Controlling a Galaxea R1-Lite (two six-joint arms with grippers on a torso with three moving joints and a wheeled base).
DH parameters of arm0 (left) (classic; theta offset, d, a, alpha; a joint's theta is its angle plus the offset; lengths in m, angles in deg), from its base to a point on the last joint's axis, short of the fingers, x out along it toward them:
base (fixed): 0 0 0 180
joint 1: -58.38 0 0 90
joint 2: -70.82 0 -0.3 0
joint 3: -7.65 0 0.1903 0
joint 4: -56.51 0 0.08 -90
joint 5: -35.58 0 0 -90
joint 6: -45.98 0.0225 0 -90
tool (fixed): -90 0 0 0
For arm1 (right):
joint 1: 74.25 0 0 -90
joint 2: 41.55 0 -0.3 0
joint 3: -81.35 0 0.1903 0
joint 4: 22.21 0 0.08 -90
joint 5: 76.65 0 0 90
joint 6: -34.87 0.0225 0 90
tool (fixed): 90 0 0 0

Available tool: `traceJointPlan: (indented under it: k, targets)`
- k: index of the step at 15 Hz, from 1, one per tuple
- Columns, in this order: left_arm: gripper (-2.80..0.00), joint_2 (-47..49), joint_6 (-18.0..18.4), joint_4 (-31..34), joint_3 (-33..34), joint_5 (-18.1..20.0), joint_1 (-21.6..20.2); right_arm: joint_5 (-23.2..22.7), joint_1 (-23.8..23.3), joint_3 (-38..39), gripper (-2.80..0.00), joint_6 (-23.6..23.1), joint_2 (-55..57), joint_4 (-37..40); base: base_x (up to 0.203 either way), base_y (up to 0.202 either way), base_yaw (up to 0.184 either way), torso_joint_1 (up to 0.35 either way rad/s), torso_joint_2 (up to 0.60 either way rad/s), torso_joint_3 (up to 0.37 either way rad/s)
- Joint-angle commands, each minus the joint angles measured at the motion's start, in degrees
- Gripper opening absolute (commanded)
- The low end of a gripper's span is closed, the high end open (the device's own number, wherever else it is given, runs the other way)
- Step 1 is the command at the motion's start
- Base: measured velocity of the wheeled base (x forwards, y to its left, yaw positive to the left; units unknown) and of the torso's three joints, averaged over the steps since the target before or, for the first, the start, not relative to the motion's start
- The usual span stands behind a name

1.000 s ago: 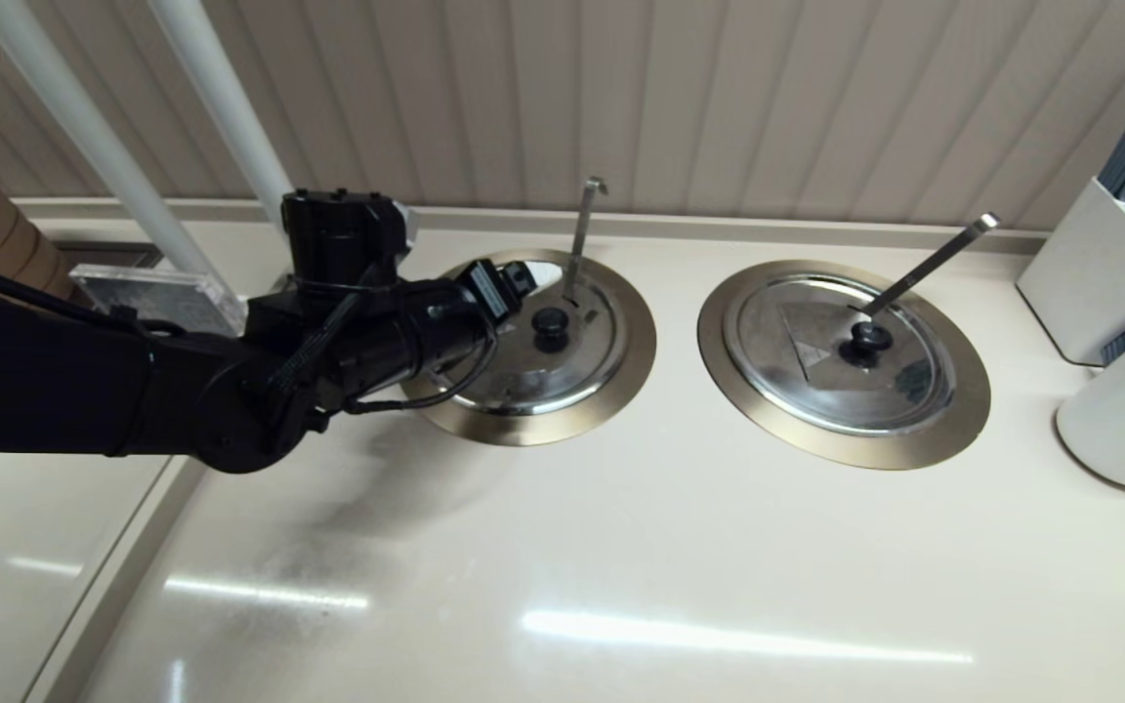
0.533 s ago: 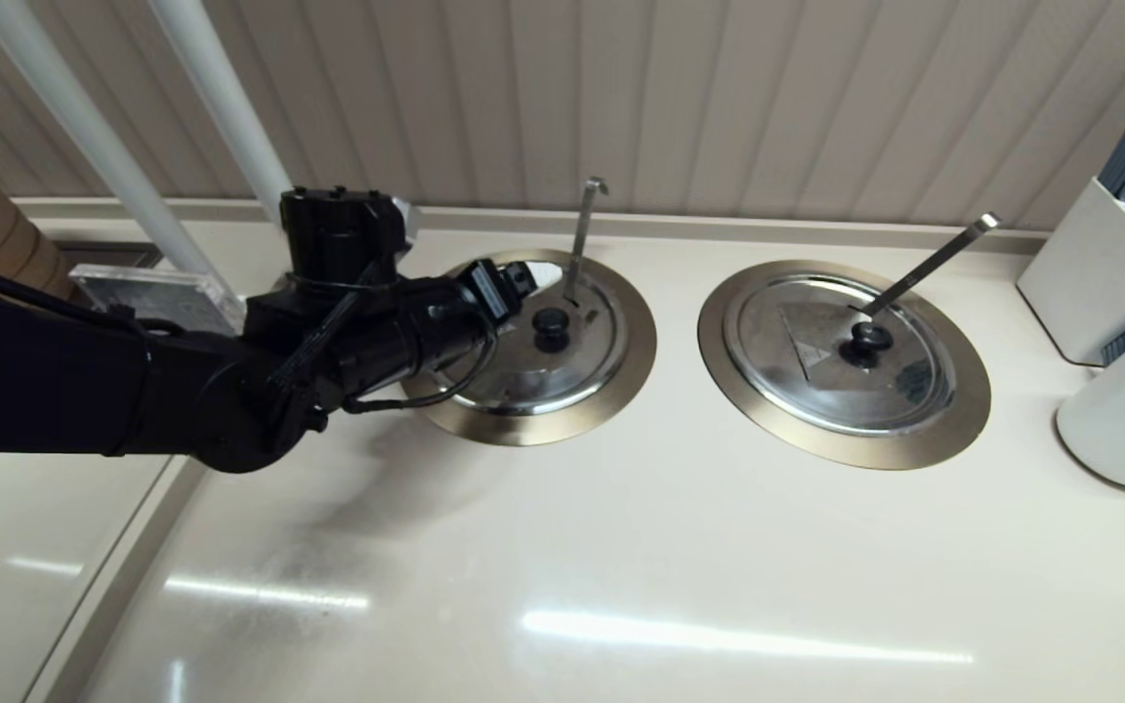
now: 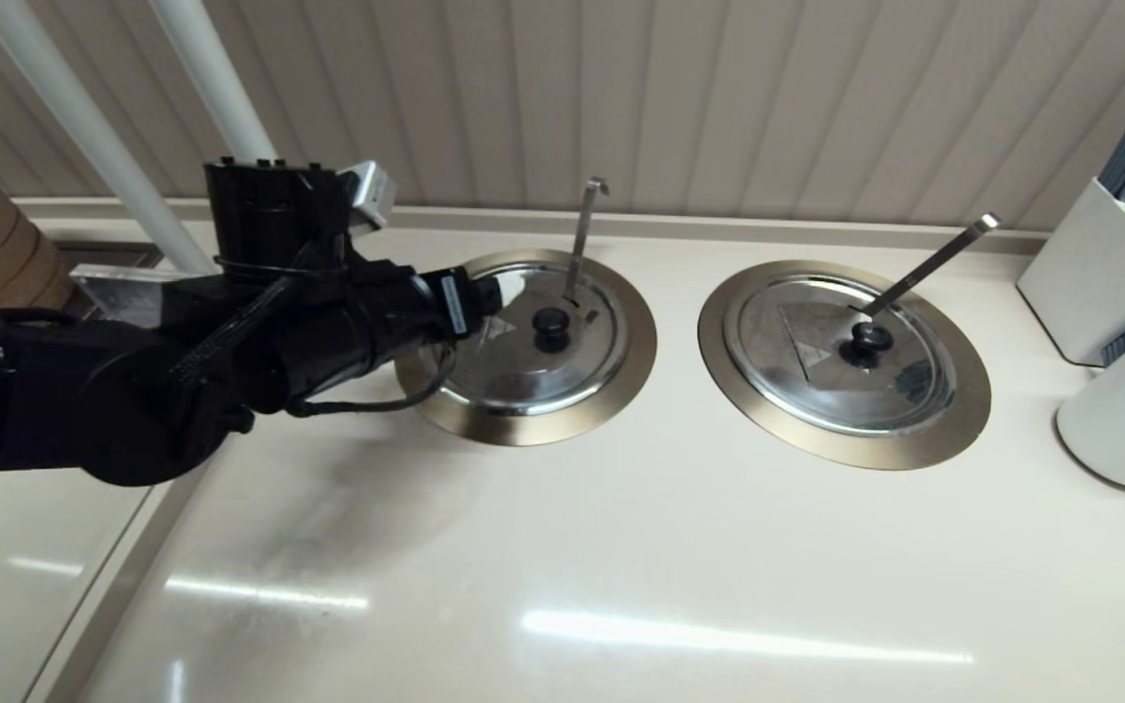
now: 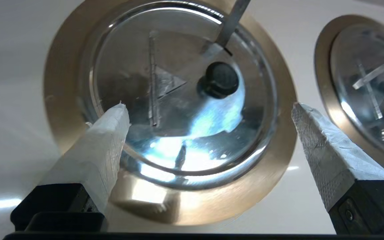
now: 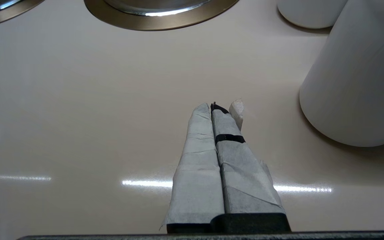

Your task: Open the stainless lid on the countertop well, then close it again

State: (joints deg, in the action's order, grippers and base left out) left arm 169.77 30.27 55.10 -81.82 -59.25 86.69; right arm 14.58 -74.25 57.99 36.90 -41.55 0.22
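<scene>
My right gripper: while it is resting with its fingers pressed together over the bare counter near the white container (image 5: 355, 83), my right gripper (image 5: 223, 108) is taking no part and is not showing in the head view.
My left gripper: I am holding my left gripper (image 4: 208, 110) spread wide and carrying nothing, at the left edge of the countertop well (image 3: 621, 386).
Lid: the stainless lid (image 3: 523, 361) is lying flat and shut in the well, to the right of my left fingers (image 4: 112, 123) and a little farther off.
Flap line: the flap's seam (image 4: 152, 80) is running near-to-far across the lid, with the triangle mark pointing toward the black knob (image 3: 550, 320).
Knob: it is sitting right of my fingertips, apart from them.
Ladle rod: the hook-ended rod (image 3: 582, 229) is rising from the far side of the lid.
Judgement: my left arm is the nearer one; any reach goes rightward.
</scene>
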Motion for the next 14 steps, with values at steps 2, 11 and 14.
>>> traceJointPlan:
  k: [2,11,14]
  targets:
    - [-2.8,-6.19,4.28,0.99,5.72,-2.63,-0.01,0.0,0.0,0.26,-2.8,0.05,0.0,-0.03,0.0,0.0,0.0,0.0,0.0,0.0]
    - [-2.8,-47.26,9.48,20.51,24.94,-14.11,-0.4,0.0,0.0,0.26,-2.8,-0.01,0.0,-0.03,0.0,0.0,0.0,0.0,0.0,0.0]
    - [-2.8,-68.67,13.94,44.69,23.3,-16.02,-5.91,0.0,0.0,0.26,-2.8,-0.01,0.0,-0.03,0.0,0.0,0.0,0.0,0.0,0.0]
